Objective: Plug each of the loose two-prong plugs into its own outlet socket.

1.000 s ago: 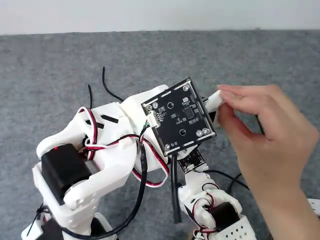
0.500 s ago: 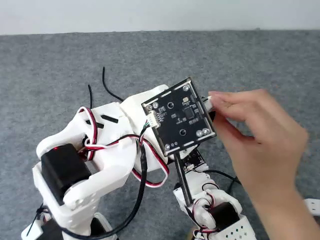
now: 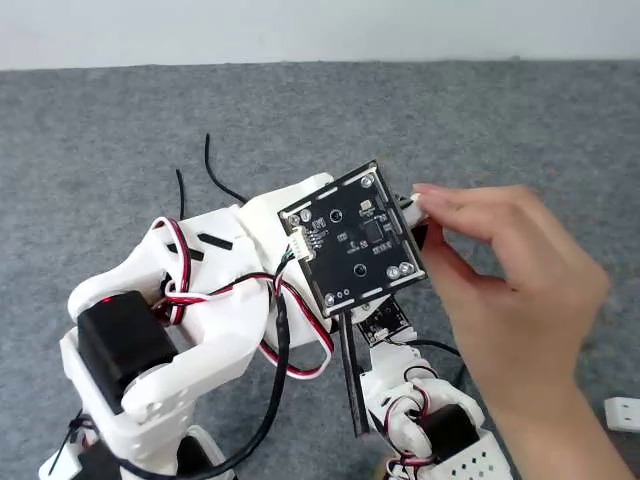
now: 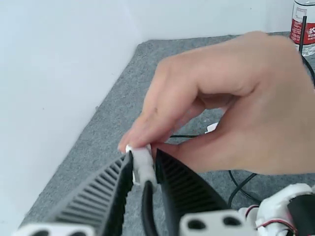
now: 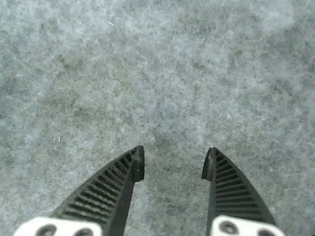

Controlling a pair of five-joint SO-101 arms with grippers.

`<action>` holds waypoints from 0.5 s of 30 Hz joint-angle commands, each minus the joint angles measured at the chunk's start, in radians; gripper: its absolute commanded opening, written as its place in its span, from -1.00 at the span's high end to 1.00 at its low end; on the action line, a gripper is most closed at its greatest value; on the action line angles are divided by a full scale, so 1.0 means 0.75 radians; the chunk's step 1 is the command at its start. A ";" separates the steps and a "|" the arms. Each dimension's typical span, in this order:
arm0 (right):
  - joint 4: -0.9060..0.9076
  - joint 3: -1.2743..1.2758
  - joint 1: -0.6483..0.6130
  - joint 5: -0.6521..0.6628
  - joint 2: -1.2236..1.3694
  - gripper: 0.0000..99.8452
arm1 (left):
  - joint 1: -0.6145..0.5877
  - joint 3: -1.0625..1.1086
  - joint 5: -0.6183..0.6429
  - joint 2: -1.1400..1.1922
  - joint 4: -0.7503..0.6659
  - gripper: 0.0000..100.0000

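In the high view the left arm point(image 3: 190, 310) stands at the left, its camera board point(image 3: 352, 240) across the grip; just right of it a person's hand point(image 3: 510, 290) pinches the white two-prong plug point(image 3: 412, 205); a small white piece point(image 3: 622, 412) lies at the far right edge of the grey tabletop point(image 3: 100, 130). The left wrist view settles what the board covers: the left gripper point(image 4: 143, 154) has its fingers closed on the plug's body, black cord point(image 4: 146, 206) trailing between them; the hand holds its top. The right gripper point(image 5: 174, 163) hangs with fingers wide apart, holding nothing. The risk, I judge: if the hand lets go while the plug sits crooked, it may twist or slip; the cord could tug it loose.
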 commanded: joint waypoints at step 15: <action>0.005 0.023 -0.003 0.023 -0.013 0.60 | 0.000 0.077 -0.012 -0.012 0.006 0.98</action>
